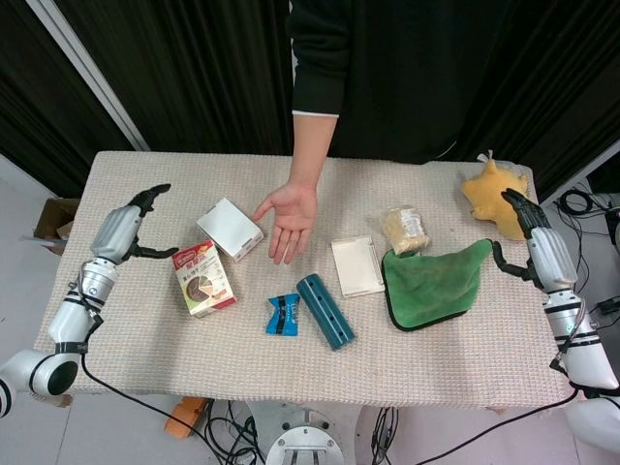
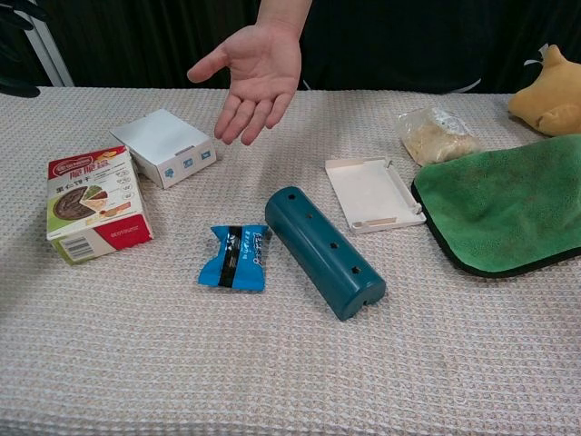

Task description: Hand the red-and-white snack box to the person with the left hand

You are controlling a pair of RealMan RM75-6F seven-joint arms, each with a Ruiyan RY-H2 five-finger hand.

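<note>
While the snack box point(image 1: 203, 278) lies flat near the bench's point(image 1: 484, 358) left edge, long axis roughly front to back, the left hand point(image 1: 131, 225) hovers open beside it; right hand point(image 1: 528, 225) empty, fingers apart.

Bare cloth lies between the left hand point(image 1: 124, 229) and the red-and-white snack box point(image 1: 203, 279) just inward of it. Beyond the box, a white box point(image 1: 231, 229) sits close, the person's open palm point(image 1: 288, 218) past that; a blue packet point(image 1: 283, 314) lies farther inward.
</note>
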